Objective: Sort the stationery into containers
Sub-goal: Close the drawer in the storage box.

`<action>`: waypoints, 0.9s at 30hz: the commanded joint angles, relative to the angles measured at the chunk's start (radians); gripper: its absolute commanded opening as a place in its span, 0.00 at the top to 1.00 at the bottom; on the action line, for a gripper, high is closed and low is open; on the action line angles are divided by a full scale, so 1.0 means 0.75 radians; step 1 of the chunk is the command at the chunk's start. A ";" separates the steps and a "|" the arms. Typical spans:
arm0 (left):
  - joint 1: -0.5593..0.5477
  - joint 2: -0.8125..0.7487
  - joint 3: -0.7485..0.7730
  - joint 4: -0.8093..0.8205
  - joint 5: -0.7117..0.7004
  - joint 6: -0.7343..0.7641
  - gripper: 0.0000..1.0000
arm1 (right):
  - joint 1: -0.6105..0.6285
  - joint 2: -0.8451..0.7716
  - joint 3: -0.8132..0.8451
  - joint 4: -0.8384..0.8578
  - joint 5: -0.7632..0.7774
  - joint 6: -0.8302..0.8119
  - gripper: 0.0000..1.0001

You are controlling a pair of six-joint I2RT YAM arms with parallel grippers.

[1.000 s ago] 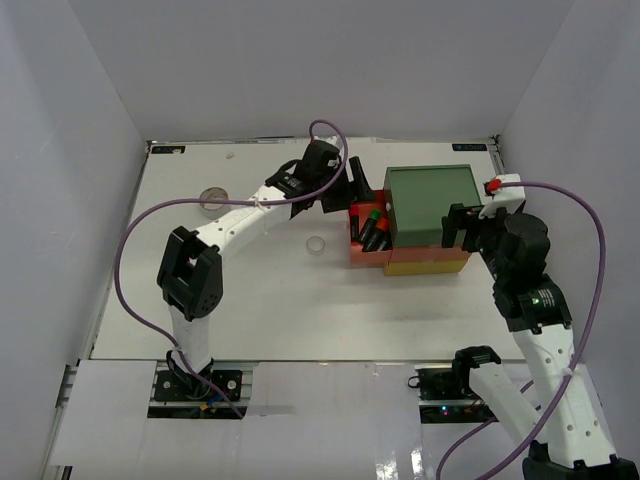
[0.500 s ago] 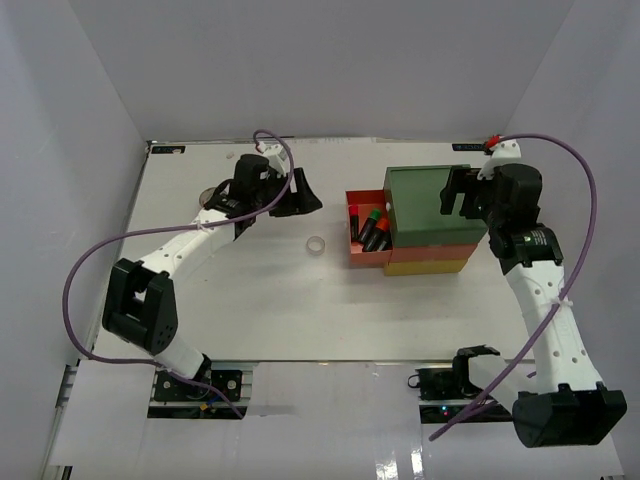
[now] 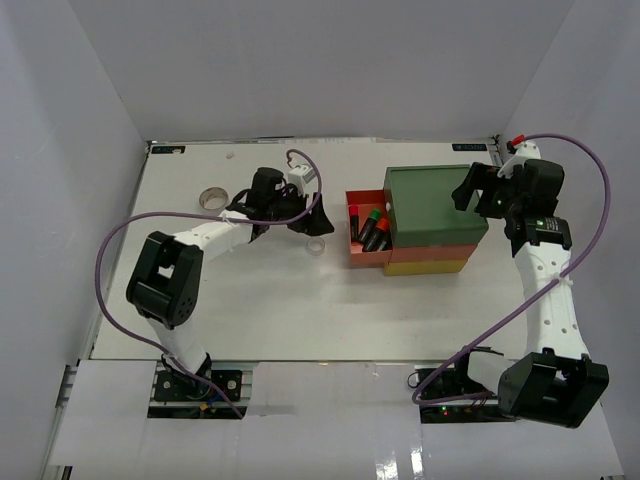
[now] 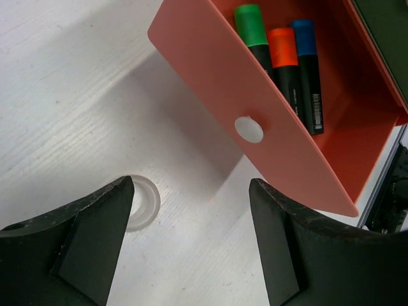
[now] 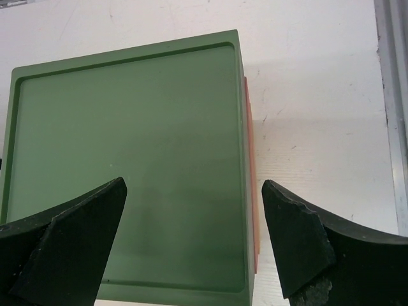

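Both left claw (image 4: 191, 197) and right claw (image 5: 194, 191) gape empty; print on blue highlighter (image 4: 309, 76) unreadable.

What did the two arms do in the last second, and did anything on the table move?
The left fingers backed off the open orange drawer, swung left, then came to hang open near the white tape roll. The right fingers, also open, slid farther back over the green top tray. Nothing was grabbed or dropped. The grey tape roll, drawer and highlighters stayed put.

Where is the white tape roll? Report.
Top view: the white tape roll lies just left of the open orange-red drawer, beside the left end effector.
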 commanded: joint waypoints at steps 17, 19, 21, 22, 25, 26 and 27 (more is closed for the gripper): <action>-0.180 0.286 0.354 0.146 0.086 0.139 0.16 | -0.027 0.051 -0.046 0.057 -0.183 0.097 0.07; -0.195 0.331 0.399 0.150 0.078 0.139 0.16 | -0.027 0.045 -0.052 0.073 -0.193 0.103 0.07; -0.213 0.372 0.444 0.154 0.074 0.135 0.16 | -0.027 0.040 -0.066 0.088 -0.197 0.111 0.07; -0.219 0.384 0.458 0.163 0.068 0.129 0.16 | -0.027 0.042 -0.073 0.092 -0.199 0.113 0.07; -0.234 0.431 0.513 0.183 0.066 0.099 0.16 | -0.027 0.047 -0.089 0.102 -0.211 0.120 0.07; -0.238 0.441 0.524 0.191 0.064 0.088 0.16 | -0.027 0.049 -0.093 0.104 -0.213 0.120 0.07; -0.240 0.452 0.536 0.195 0.064 0.068 0.16 | -0.027 0.051 -0.095 0.106 -0.213 0.122 0.07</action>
